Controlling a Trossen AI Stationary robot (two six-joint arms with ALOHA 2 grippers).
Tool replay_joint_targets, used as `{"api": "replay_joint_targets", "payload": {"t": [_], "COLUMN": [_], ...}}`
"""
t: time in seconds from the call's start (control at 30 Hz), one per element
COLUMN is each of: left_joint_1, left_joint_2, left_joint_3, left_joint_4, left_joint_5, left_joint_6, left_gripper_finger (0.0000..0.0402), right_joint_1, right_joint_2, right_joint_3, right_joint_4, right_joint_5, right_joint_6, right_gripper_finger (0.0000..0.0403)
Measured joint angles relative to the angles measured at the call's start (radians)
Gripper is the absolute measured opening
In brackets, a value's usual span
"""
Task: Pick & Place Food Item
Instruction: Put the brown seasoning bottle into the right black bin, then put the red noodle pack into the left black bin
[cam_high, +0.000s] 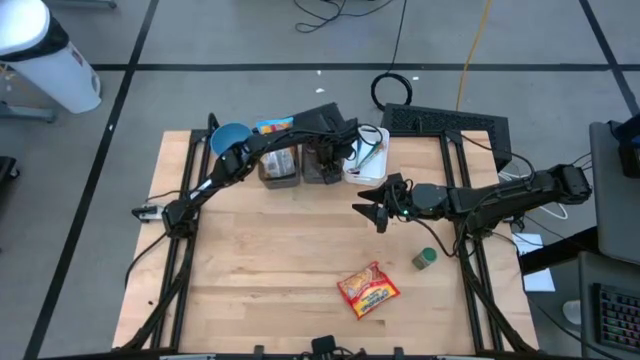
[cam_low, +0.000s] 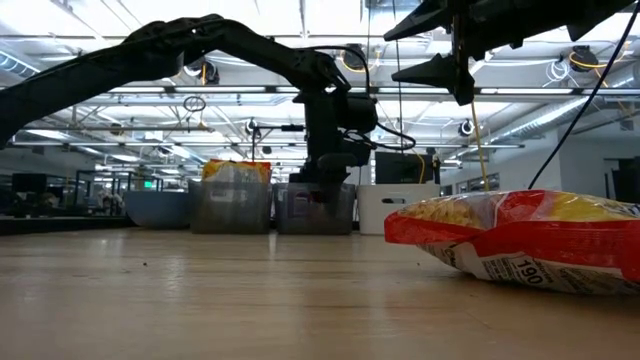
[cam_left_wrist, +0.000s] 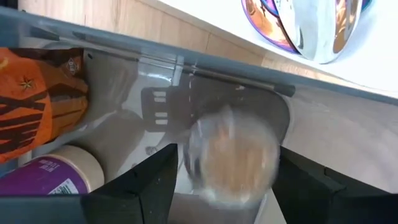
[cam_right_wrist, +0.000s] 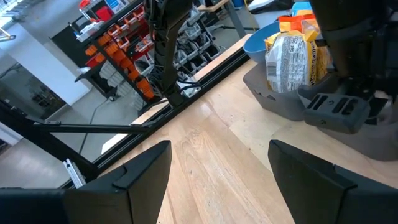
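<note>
A red-and-yellow snack packet (cam_low: 520, 240) lies closest to the low camera, flat on the wooden counter (cam_high: 260, 270) near its front edge. A small green-lidded jar (cam_high: 425, 259) stands just beside it, toward the right edge.

Along the back edge runs a row of containers: a blue bowl (cam_high: 229, 136), two grey bins (cam_high: 279, 166) and a white tub (cam_high: 368, 160). The left gripper (cam_left_wrist: 227, 186) hangs over the second grey bin (cam_left_wrist: 155, 93), its fingers spread apart on either side of a pale round food item (cam_left_wrist: 236, 155) lying inside. An orange packet (cam_left_wrist: 37, 99) and a purple-labelled jar (cam_left_wrist: 50, 177) share the bin. The item looks blurred, and contact cannot be confirmed.

The right gripper (cam_high: 372, 207) waits above the middle of the counter, fingers apart and holding nothing.

The step in hand appears to be the release: the left gripper has opened to let the item into the bin. The next move likely calls for leaving the round item in the bin, then a straight lift of the open gripper clear of the bin walls.
</note>
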Motion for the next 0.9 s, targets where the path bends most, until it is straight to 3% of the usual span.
{"api": "replay_joint_targets", "payload": {"t": [0.4, 0.9], "left_joint_1": [0.006, -0.019], "left_joint_2": [-0.079, -0.441], "left_joint_3": [0.000, 0.000], "left_joint_4": [-0.015, 0.060], "left_joint_5": [-0.015, 0.004], "left_joint_6": [0.016, -0.141], "left_gripper_finger": [0.0249, 0.0239], "right_joint_1": [0.000, 0.000], "right_joint_2": [0.000, 0.000], "right_joint_3": [0.000, 0.000], "right_joint_4": [0.000, 0.014], "right_joint_5": [0.001, -0.002], "right_joint_6": [-0.003, -0.017], "right_gripper_finger": [0.0263, 0.0263]}}
